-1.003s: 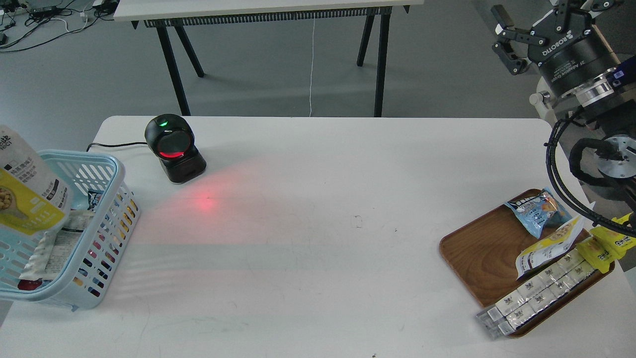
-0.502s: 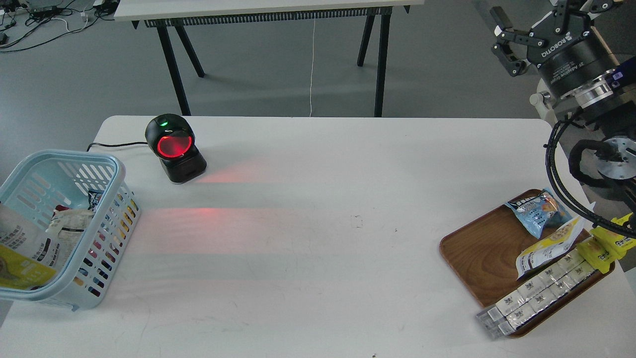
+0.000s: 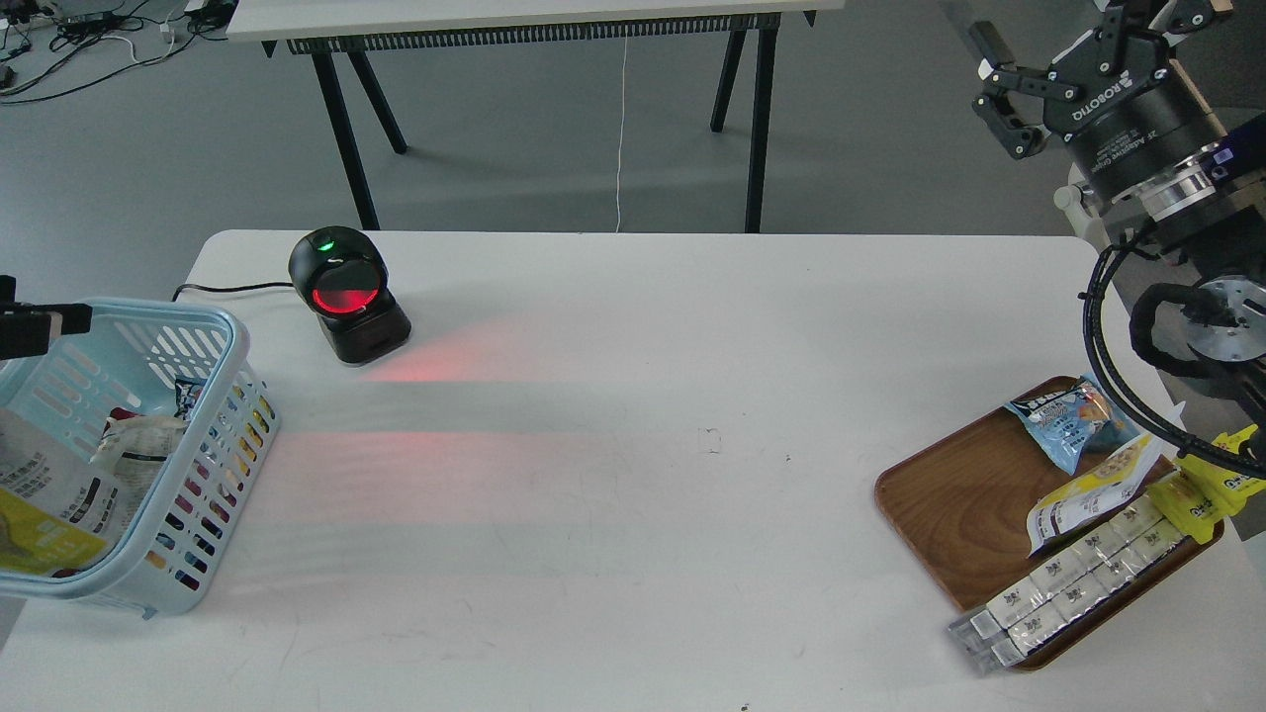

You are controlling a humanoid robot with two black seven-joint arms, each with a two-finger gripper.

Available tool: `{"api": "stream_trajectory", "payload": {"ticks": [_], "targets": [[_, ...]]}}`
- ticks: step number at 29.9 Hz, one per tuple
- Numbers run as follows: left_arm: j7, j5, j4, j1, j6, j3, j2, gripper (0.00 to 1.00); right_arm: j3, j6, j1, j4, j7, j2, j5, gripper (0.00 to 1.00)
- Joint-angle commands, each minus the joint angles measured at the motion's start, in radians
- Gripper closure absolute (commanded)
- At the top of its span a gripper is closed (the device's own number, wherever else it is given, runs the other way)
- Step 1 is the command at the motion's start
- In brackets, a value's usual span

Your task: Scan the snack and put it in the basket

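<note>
Mostly bare white table, grey floor behind.

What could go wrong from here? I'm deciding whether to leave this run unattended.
The basket overhangs the table's left edge, so a nudge from the left gripper above its rim might tip it. On the tray, the white packs overhang the front rim and could slide off.

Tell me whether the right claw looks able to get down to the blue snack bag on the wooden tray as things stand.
Probably yes. The right claw hangs open and empty, up beyond the table's far right corner, and the blue snack bag lies uncovered at the wooden tray's far end; only the arm's own black cable loops nearby.
</note>
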State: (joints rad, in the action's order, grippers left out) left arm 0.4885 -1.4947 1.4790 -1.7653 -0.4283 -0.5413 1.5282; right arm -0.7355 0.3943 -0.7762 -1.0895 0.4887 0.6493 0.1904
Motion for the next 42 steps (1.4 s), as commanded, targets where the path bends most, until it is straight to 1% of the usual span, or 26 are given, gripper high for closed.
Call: {"api": "stream_trajectory", "payload": {"ticks": [1, 5, 8, 13, 16, 21, 23, 25, 26, 28, 31, 33, 35, 42], "targets": [[0.0, 0.218, -0.002, 0.001, -0.009, 0.081, -0.06, 0.0, 0.022, 0.0, -0.014, -0.004, 0.0, 0.0, 0.001, 0.03], [0.0, 0.529, 0.0, 0.001, -0.015, 0.103, -0.141, 0.0, 0.051, -0.002, -0.04, -0.001, 0.0, 0.003, 0.003, 0.02], [0.0, 0.773, -0.002, 0.001, -0.004, 0.106, -0.198, 0.0, 0.112, -0.002, -0.087, -0.003, 0.0, 0.007, 0.012, 0.02], [0.0, 1.077, -0.019, 0.004, -0.003, 0.121, -0.287, 0.0, 0.197, -0.011, -0.141, 0.003, 0.0, 0.018, 0.012, 0.02], [0.0, 1.172, -0.087, 0.038, -0.004, 0.121, -0.377, 0.0, 0.2, -0.014, -0.143, 0.005, 0.0, 0.016, 0.014, 0.02], [0.0, 1.243, -0.267, 0.168, -0.015, 0.148, -0.554, 0.0, 0.203, -0.014, -0.147, 0.016, 0.0, 0.016, 0.02, 0.02], [0.0, 1.246, -0.328, 0.229, -0.02, 0.217, -0.608, 0.0, 0.203, -0.014, -0.153, 0.02, 0.0, 0.016, 0.024, 0.02], [0.0, 1.248, -0.371, 0.297, -0.044, 0.303, -0.647, 0.0, 0.203, -0.015, -0.159, 0.022, 0.0, 0.016, 0.044, 0.02], [0.0, 1.248, -0.399, 0.343, -0.06, 0.361, -0.667, 0.0, 0.203, -0.015, -0.161, 0.022, 0.0, 0.016, 0.064, 0.02], [0.0, 1.249, -0.443, 0.421, -0.06, 0.478, -0.7, 0.0, 0.202, -0.018, -0.164, 0.028, 0.0, 0.016, 0.092, 0.01], [0.0, 1.248, -0.526, 0.552, -0.06, 0.68, -0.756, 0.0, 0.202, -0.076, -0.164, 0.028, 0.0, 0.016, 0.095, 0.01], [0.0, 1.245, -0.562, 0.608, -0.06, 0.791, -0.795, 0.0, 0.203, -0.127, -0.164, 0.023, 0.0, 0.015, 0.092, 0.01], [0.0, 1.243, -0.568, 0.624, -0.06, 0.84, -0.801, 0.0, 0.203, -0.156, -0.163, 0.025, 0.0, 0.01, 0.093, 0.01], [0.0, 1.235, -0.559, 0.653, -0.06, 0.84, -0.789, 0.0, 0.193, -0.166, -0.166, 0.022, 0.0, 0.003, 0.087, 0.01]]}}
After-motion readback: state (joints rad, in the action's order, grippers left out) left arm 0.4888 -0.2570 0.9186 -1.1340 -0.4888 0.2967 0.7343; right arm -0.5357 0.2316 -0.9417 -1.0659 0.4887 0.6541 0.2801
